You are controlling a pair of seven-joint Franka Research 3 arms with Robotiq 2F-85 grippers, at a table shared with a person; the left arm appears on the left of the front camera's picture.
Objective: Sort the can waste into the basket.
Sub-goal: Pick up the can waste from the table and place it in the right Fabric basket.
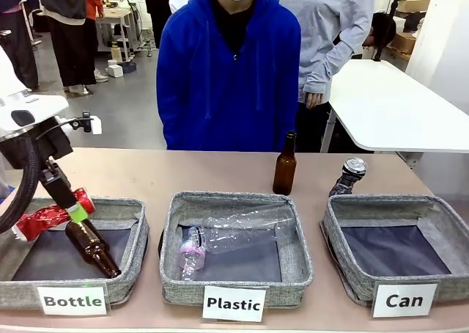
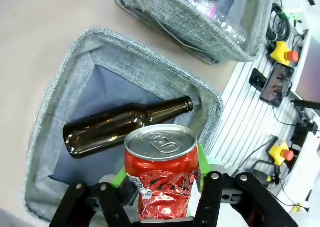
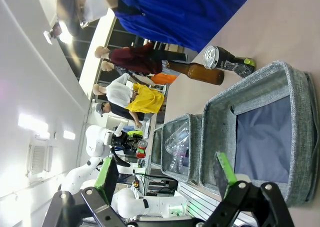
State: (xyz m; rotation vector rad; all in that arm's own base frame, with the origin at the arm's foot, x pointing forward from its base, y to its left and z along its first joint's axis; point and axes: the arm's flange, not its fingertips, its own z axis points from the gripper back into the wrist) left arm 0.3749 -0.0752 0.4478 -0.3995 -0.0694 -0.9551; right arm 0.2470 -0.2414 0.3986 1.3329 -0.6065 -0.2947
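Observation:
My left gripper (image 1: 77, 208) is shut on a crushed red can (image 1: 44, 219) and holds it over the "Bottle" basket (image 1: 135, 230) at the left. In the left wrist view the red can (image 2: 160, 172) sits top-up between the green pads (image 2: 201, 159) of the left gripper (image 2: 160, 187). The grey "Can" basket (image 1: 344, 210) stands at the right with nothing in it. A crushed dark can (image 1: 349, 177) stands on the table just behind it. My right gripper (image 3: 166, 172) is open, with the "Can" basket (image 3: 300, 112) and the dark can (image 3: 225, 61) ahead of its fingers.
A brown bottle (image 1: 94, 249) lies in the "Bottle" basket. The "Plastic" basket (image 1: 234, 199) in the middle holds a clear plastic bottle (image 1: 234, 234). Another brown bottle (image 1: 284, 164) stands upright behind it. A person in a blue jacket (image 1: 227, 76) stands at the far edge.

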